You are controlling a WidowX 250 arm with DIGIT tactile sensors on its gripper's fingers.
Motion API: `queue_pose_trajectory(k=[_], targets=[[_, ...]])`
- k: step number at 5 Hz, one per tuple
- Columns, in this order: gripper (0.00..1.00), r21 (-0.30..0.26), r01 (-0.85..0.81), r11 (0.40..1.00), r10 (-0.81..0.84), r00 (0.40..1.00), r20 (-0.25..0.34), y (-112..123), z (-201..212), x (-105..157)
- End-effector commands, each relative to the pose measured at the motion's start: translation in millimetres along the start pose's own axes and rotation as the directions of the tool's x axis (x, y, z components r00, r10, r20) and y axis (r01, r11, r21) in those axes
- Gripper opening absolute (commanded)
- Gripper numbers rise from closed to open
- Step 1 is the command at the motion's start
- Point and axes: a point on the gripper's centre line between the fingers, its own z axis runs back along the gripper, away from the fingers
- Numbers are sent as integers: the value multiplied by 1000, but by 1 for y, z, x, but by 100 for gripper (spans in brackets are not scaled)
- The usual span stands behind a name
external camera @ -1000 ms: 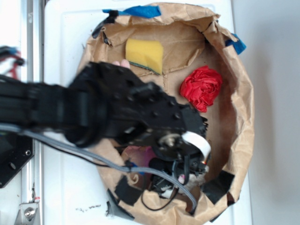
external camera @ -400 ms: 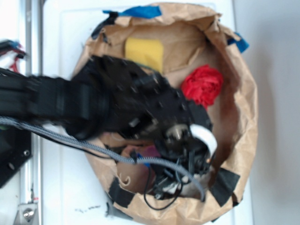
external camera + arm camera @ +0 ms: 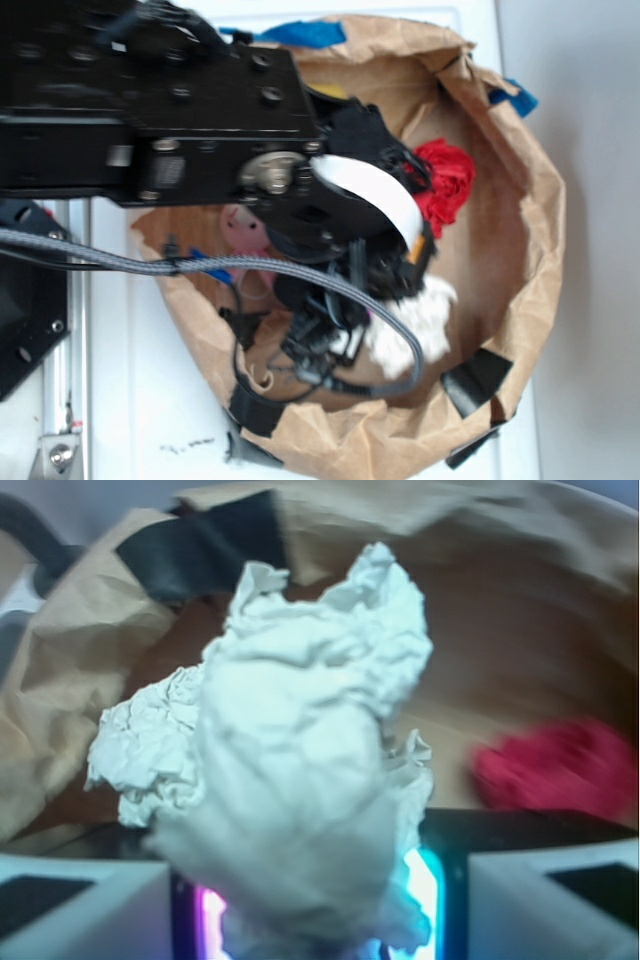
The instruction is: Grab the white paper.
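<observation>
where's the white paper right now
The white paper sits between the jaws, filling the wrist view; in the exterior view it hangs lower right in the brown bag, below the red wad.

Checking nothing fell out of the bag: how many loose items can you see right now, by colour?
White: 1, the white paper, sitting between the gripper fingers
Red: 1, the red wad
Pink: 1, a pink plush, mostly hidden by the arm
Yellow: 1, the sponge, mostly hidden by the arm
Total: 4 visible in the brown paper bag
</observation>
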Motion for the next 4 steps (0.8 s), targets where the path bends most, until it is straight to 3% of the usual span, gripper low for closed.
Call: queue_pose_trajectory(k=[1,2,3,4], targets=[[0,43,-118,992,121,989,-89,6,58,-6],[0,93,-194,977,207,967,-152,20,58,-11],[0,96,-214,972,230,948,-219,13,53,-16],[0,104,-234,967,252,940,-229,11,47,-18]])
